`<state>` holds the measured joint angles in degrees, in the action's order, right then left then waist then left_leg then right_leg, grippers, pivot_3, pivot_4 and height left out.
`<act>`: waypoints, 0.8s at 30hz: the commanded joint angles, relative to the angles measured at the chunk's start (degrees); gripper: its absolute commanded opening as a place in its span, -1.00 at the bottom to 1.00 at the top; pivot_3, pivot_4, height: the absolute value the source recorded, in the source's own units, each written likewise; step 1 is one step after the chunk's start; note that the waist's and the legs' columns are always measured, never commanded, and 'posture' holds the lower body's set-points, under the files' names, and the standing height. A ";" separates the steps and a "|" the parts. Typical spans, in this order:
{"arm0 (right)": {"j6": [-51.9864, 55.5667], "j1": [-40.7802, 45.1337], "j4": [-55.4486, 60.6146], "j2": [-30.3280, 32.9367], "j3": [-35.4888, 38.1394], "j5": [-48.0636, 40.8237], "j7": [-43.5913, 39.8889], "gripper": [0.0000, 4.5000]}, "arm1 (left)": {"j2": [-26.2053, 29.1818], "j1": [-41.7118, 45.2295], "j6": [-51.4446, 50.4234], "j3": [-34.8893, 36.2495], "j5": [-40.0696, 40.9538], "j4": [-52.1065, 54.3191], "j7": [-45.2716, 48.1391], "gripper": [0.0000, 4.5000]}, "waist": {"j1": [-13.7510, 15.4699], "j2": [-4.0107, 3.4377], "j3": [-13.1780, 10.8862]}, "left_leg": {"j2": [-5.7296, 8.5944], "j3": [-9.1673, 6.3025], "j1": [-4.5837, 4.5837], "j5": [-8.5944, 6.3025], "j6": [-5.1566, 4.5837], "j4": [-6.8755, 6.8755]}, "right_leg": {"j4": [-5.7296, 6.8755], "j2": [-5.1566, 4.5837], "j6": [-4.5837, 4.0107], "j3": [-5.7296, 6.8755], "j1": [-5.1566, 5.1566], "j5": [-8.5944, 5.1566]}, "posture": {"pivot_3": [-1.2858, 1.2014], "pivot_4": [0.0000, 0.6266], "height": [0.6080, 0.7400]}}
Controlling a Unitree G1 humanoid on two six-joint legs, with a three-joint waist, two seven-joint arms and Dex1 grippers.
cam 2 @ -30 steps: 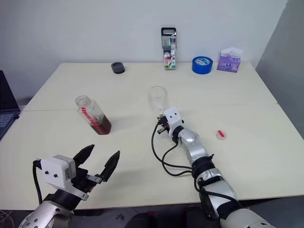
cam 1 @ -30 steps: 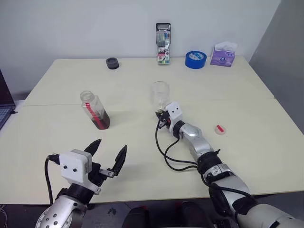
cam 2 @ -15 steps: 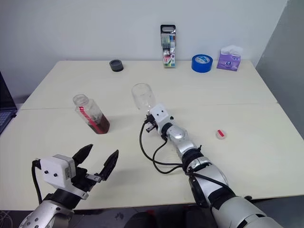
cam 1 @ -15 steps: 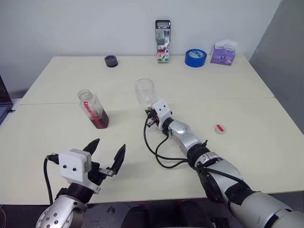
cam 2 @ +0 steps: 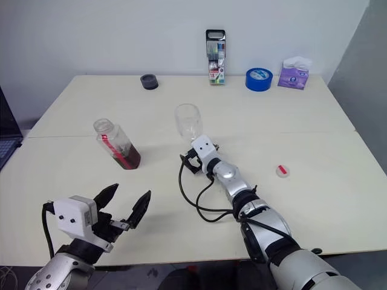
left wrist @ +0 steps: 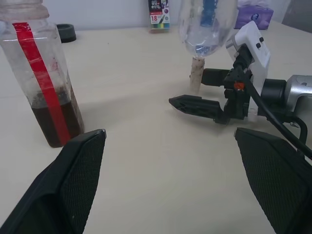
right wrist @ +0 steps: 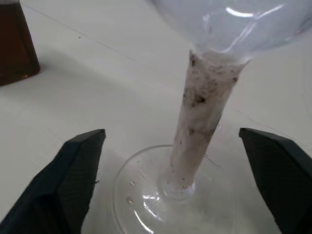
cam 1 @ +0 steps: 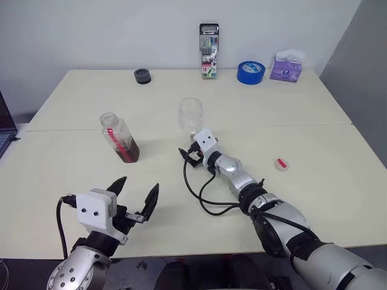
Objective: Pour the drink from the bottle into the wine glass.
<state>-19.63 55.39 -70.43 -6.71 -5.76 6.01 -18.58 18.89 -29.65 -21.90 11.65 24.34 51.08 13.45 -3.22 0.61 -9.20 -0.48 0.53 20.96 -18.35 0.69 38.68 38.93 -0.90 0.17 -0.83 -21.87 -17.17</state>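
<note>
Though bowl cropped, wine glass [right wrist: 195, 131] stem btwn spread right end effector [right wrist: 180, 190] fingers

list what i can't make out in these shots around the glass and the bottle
- Wine glass rim: cut off by the top edge of the right wrist view; that view cannot show whether the bowl holds drink.
- Bottle label text: too small in the head views.
- Bottle mouth: cut off by the top edge of the left wrist view.
- Right gripper far finger: hidden behind the glass stem and the gripper's body in the left wrist view.
</note>
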 commanded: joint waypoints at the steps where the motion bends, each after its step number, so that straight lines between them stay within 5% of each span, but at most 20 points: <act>1: -1.48 -0.74 2.63 1.04 0.96 -0.86 -1.38 0.99 | 0.05 1.59 0.80 0.43 -0.30 0.43 0.14 1.00 | 0.02 0.00 0.00 | 0.00 0.00 0.02 0.00 0.00 -0.02 | 0.00 0.00 0.00 0.00 -0.01 0.00 | 0.03 -0.52 1.00; 6: 0.35 -6.00 10.64 5.90 1.57 -2.71 -6.05 0.99 | -0.33 1.75 1.99 1.90 -0.90 -1.58 -0.21 1.00 | 0.47 -0.07 -0.05 | 0.01 0.01 0.11 0.00 0.00 -0.05 | -0.08 -0.03 0.00 0.02 -0.06 -0.01 | 0.03 -0.52 1.00; 12: 14.54 -20.69 42.11 15.61 0.49 -6.87 -16.06 0.99 | -0.84 2.13 3.65 4.59 -1.11 -4.28 -0.82 1.00 | 1.40 -0.14 -0.08 | 0.01 -0.07 0.64 0.00 0.01 0.00 | -0.10 -0.03 0.04 0.11 -0.47 -0.02 | 0.03 -0.52 1.00; 16: 25.97 -28.69 63.25 22.63 -0.37 -12.60 -23.80 0.99 | -1.42 3.96 3.80 5.95 -2.39 -6.68 -3.03 1.00 | 1.58 -0.26 -0.15 | 0.01 -0.11 0.92 0.00 0.01 0.02 | -0.12 -0.04 0.06 0.14 -0.72 -0.02 | 0.03 -0.52 1.00; 24: 38.67 -33.34 80.73 36.26 -0.02 -29.38 -44.29 0.99 | -2.53 15.19 4.68 4.89 -6.79 -18.40 -6.10 1.00 | 1.42 0.06 -0.27 | 0.01 -0.26 0.71 -0.01 -0.01 0.15 | -0.03 -0.01 0.05 0.28 -0.47 -0.02 | 0.03 -0.52 1.00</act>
<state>16.89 21.07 4.96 28.57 -5.97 -18.72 -59.04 16.37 -16.27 -18.50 16.14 18.61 33.00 7.93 -1.80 0.68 -9.47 -0.46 0.19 21.70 -18.35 0.68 38.86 38.92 -0.91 0.23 -0.48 -22.34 -17.20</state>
